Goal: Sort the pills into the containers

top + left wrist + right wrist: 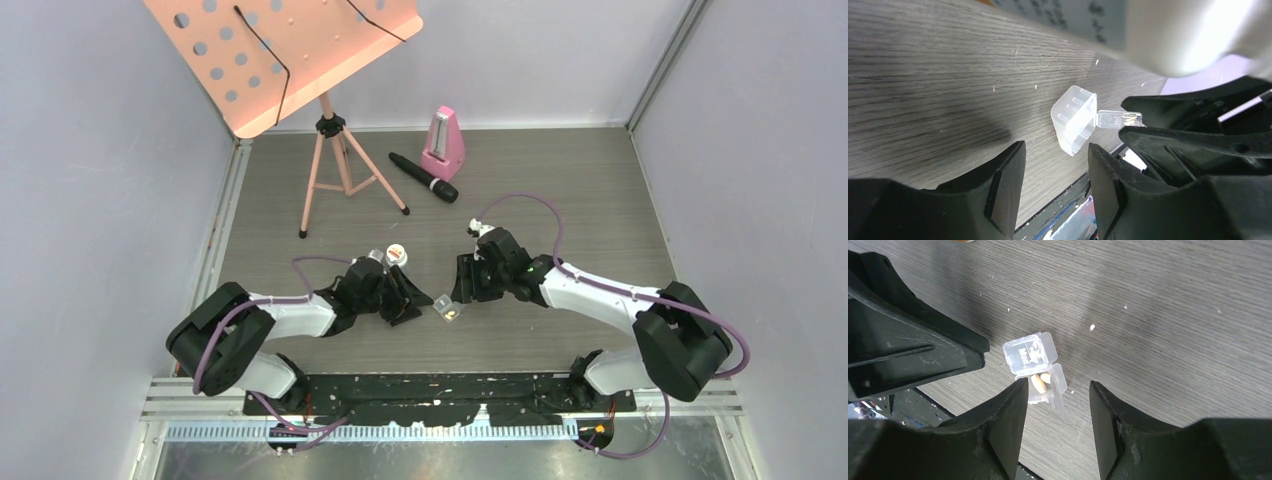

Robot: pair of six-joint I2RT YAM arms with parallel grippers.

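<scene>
Grey wood-grain desk [580, 200] lying between pale walls [90, 180], clear pill box [1031, 356] sitting open, holding yellow pills [1038, 384], left jaws and right jaws both standing apart.

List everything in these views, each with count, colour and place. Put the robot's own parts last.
music stand: 1, salmon pink, far left of the table
metronome: 1, pink, far centre, upright
microphone: 1, black, lying just left of the metronome
small bottle: 1, white and orange, just beyond the left gripper
pill box: 1, clear, on the table between the two grippers
pills: at least 2, orange-yellow, in the pill box's open compartment
table: 1, grey wood grain, under everything
left gripper: 1, black, open, left of the pill box
right gripper: 1, black, open, right of the pill box
</scene>
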